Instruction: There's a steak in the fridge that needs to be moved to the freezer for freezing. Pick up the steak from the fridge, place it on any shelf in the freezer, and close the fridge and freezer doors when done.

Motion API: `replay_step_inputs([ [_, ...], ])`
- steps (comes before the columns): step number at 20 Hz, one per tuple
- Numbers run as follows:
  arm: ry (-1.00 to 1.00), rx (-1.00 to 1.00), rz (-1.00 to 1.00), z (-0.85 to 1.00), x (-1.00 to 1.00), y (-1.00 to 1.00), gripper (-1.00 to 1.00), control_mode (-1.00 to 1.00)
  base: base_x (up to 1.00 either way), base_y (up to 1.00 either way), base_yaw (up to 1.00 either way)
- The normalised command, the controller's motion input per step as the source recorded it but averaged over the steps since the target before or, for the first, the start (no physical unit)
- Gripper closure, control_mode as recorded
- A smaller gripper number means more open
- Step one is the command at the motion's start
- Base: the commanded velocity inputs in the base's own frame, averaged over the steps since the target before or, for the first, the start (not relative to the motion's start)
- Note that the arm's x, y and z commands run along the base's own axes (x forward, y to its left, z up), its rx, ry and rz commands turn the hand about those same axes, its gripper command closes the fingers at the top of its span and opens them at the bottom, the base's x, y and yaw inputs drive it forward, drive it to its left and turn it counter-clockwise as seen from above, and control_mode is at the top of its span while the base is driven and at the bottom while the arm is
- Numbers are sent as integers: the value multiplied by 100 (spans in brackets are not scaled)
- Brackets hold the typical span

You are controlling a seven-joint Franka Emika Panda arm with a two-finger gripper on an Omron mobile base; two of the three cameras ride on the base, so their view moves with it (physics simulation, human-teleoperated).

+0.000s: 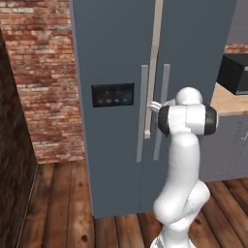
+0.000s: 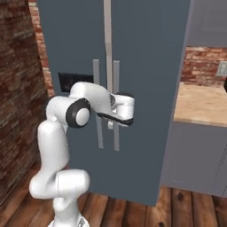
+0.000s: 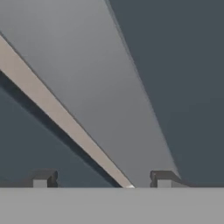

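**Robot reaches for the fridge door**

The gripper [image 3: 103, 181] is right up at the pale strip [image 1: 155, 58] where the two doors meet. Its two fingers stand partly apart, with the strip and a long grey bar [image 3: 100, 87] between them. I cannot tell if they are pinching the bar yet.

To do this step well, I think the fingers should close on the bar just right of the strip, since that one belongs to the fridge [image 1: 193, 58]. They should squeeze it firmly before pulling. Then the pull should curve outward with the door, not go straight back, or the bar may slip out.

The fridge door is plain, smooth and slate blue. The freezer [image 1: 106, 43] is left of the strip, with a black panel [image 1: 113, 95] that has small blue lights. Both doors look almost shut.

The steak should be inside the fridge, hidden behind the door right of the strip.
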Motion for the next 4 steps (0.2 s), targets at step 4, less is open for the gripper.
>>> replay_step_inputs([
  [4,-27,11,28,-29,42,-49,-100,-100,0,0,0],
])
